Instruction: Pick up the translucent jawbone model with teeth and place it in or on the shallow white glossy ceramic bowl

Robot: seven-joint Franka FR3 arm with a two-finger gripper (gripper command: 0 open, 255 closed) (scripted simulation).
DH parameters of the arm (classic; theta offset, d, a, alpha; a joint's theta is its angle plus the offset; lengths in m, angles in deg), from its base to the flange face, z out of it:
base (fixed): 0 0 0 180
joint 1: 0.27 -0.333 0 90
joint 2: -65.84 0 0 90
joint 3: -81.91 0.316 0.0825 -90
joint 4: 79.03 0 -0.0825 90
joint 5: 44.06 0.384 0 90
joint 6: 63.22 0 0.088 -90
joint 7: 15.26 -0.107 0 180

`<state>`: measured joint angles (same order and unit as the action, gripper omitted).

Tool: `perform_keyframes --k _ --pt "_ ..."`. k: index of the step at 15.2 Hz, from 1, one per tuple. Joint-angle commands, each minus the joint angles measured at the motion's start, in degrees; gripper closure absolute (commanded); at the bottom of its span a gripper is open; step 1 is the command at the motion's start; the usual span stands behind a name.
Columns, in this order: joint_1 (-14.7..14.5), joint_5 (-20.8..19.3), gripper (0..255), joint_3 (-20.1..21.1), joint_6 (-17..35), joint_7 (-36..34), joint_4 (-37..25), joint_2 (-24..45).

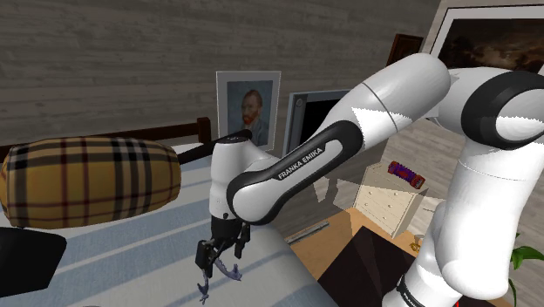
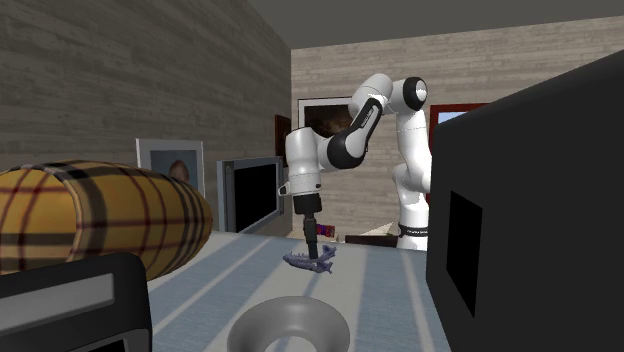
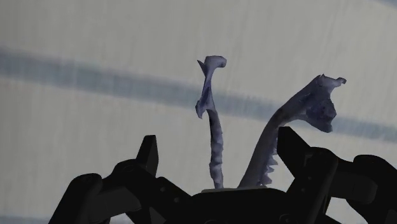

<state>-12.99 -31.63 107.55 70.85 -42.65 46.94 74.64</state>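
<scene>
Plaid bolster [image 2: 90, 215] lies on the striped bed [image 2: 240, 265]. Shallow bowl [image 2: 288, 325] sits in the foreground. Beyond it, the jawbone model [image 2: 311, 262] rests on the bed. The claw [image 2: 312, 248] straddles it with fingers apart, not clasping.

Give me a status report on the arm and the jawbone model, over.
Gripper open, straddling jawbone model, no clasp. Model over striped bedding. Bowl empty, nothing between it and model.
</scene>
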Motion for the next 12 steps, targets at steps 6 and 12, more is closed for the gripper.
perform_keyframes --k 6,12 --pt "0.0 0.0 255 0.0 0.0 0.0 0.0 0.0" --pt "0.0 0.0 255 0.0 0.0 0.0 0.0 0.0"
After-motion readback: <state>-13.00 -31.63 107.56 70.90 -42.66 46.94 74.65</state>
